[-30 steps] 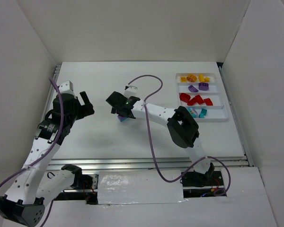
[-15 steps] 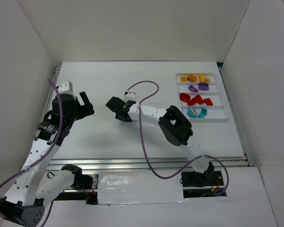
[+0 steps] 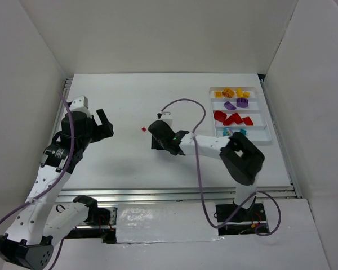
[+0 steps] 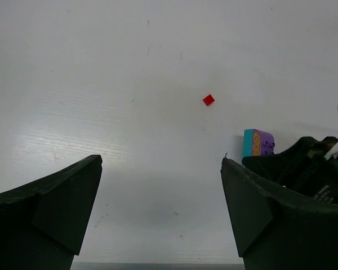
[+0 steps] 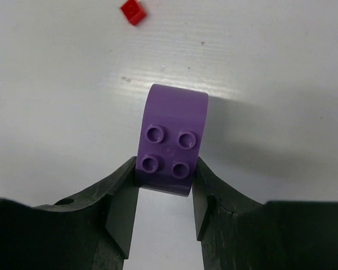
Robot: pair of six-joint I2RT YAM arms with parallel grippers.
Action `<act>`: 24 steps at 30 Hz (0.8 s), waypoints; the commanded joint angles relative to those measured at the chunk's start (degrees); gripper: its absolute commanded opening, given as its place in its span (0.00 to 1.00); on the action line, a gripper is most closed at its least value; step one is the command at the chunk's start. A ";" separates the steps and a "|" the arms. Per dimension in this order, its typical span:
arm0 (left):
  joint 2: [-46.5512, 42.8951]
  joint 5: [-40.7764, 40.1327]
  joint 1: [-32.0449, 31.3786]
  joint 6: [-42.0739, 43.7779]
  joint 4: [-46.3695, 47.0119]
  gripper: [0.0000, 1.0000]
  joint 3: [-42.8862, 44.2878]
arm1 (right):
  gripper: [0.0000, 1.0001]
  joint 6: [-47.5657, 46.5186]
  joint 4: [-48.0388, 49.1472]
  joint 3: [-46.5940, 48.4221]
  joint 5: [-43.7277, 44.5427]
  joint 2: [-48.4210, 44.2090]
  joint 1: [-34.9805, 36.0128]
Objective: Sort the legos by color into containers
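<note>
Right wrist view: the right gripper [image 5: 166, 172] pinches the purple brick [image 5: 170, 140] across its width, its long axis running away from the fingers, near the middle of the table [image 3: 118, 95]. The white tray [image 3: 268, 121] lies well to the right. The left gripper [image 4: 160, 163] hangs open, farther off.

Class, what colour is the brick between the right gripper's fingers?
The brick is purple, clearest in right wrist view.

I count one white tray [image 3: 261, 119] with four compartments [image 3: 256, 104]: about four yellow bricks [image 3: 228, 91], two purple bricks [image 3: 242, 102], four red bricks [image 3: 231, 118], two teal bricks [image 3: 242, 131]; off it, one purple brick [image 5: 172, 140] joined to a teal one, one small red piece [image 3: 142, 129]
</note>
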 commanded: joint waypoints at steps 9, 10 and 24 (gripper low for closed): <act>2.69 59.46 -0.24 2.04 22.19 0.99 -3.76 | 0.00 -19.92 30.88 -29.08 -54.52 -42.62 -11.27; 2.77 62.67 -0.33 0.18 28.31 0.99 -4.55 | 0.00 -20.09 32.19 -29.97 -56.65 -44.40 -11.44; 1.81 68.51 -13.68 -12.76 51.39 0.93 -10.63 | 0.00 -15.70 38.88 -35.08 -68.98 -58.74 -11.80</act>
